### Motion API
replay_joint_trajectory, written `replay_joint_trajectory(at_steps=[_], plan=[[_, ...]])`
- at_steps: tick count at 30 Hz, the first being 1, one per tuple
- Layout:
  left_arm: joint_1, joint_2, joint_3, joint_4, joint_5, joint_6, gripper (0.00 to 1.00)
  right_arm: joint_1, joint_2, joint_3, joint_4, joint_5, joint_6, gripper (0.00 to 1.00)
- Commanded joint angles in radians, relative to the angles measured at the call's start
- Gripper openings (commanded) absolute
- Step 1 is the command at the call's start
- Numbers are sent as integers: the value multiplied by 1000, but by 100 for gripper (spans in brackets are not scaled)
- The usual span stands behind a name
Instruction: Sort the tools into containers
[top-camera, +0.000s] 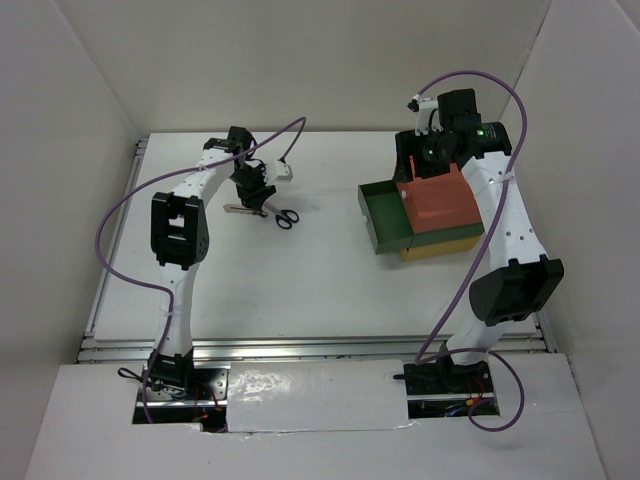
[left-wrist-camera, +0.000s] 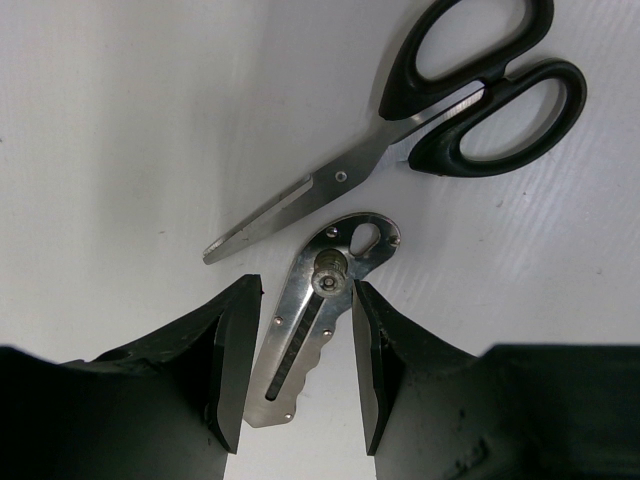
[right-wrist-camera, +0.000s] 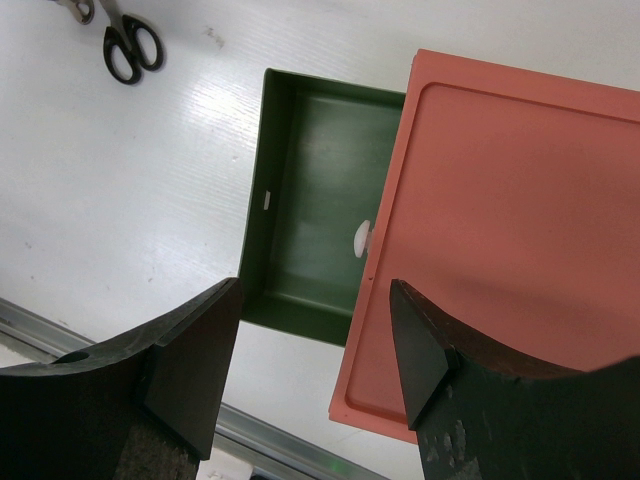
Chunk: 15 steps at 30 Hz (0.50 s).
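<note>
A short silver metal utility knife lies flat on the white table, and my left gripper (left-wrist-camera: 300, 365) is lowered over it. The jaws are open, one on each side of the knife, with a gap on both sides. Black-handled scissors (left-wrist-camera: 340, 178) lie shut just beyond the knife's tip. From above, the knife (top-camera: 240, 208) and scissors (top-camera: 285, 217) sit under the left gripper (top-camera: 252, 195). The containers stand at the right: red-orange top (top-camera: 440, 200), green drawer (top-camera: 385, 215) slid out to the left, yellow bottom (top-camera: 435, 250). My right gripper (right-wrist-camera: 315, 350) hovers open above them, holding nothing.
The open green drawer (right-wrist-camera: 310, 200) shows a bare floor where visible, with a white knob (right-wrist-camera: 362, 238) at the red box's edge. White walls enclose the table. A metal rail (top-camera: 300, 345) runs along the near edge. Purple cables loop over both arms.
</note>
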<state>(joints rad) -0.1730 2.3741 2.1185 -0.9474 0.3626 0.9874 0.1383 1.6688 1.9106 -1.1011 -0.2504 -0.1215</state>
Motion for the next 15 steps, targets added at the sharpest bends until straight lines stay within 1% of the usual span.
replay_joint_trajectory(at_steps=[1, 5, 11, 13, 15], plan=[[-2, 34, 8, 22, 9, -1, 54, 6, -24, -1, 21, 5, -12, 68], [0, 65, 35, 3, 7, -3, 52, 3, -24, -4, 21, 10, -17, 68], [3, 60, 6, 10, 6, -4, 51, 1, -21, -8, 24, 10, -20, 68], [3, 62, 1, 13, 4, -9, 49, 1, -20, -4, 23, 8, -17, 68], [6, 66, 1, 10, 4, -9, 45, 0, -18, -2, 23, 8, -18, 68]])
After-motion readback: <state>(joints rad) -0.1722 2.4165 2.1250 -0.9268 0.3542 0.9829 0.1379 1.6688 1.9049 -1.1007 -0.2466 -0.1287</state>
